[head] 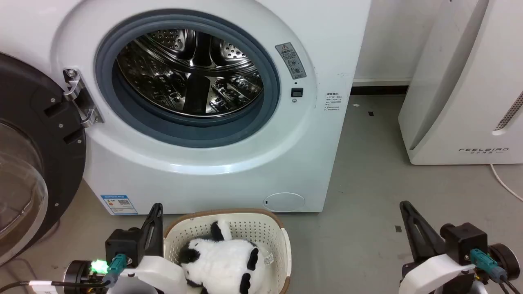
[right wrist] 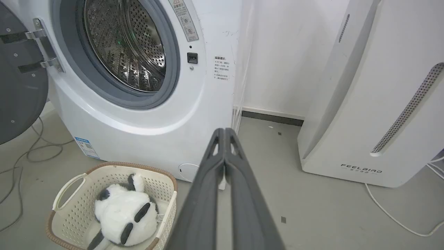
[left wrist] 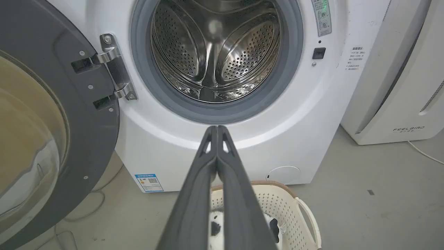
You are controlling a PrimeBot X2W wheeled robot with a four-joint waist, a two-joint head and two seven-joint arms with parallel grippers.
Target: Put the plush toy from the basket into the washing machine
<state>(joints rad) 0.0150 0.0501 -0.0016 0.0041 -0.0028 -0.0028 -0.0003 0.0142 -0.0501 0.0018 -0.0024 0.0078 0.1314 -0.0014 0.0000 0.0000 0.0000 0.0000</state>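
- Washing machine: a white front-loader facing me. Its dark round door stands swung open on my left, on a steel hinge. A grey gasket rings the shiny perforated drum.
- Basket: cream, perforated, with a brown rim. It sits on the grey floor just in front of the machine's base, below the porthole.
- Plush toy: a black-and-white panda that lies inside the basket and fills most of it. A small tag shows at its side, toward the basket's right wall.
- Left gripper: in its wrist view the two fingers are pressed together along their length, with nothing between them. In the head view it stands just beside the basket's left rim, and I cannot tell whether it touches.
- Right gripper: its fingers are likewise closed tip to tip and hold nothing. It is over bare floor, well apart from the basket.
- White appliance lettered FEELBIRD: it stands to the machine's right, with a white cable on the floor beside it.
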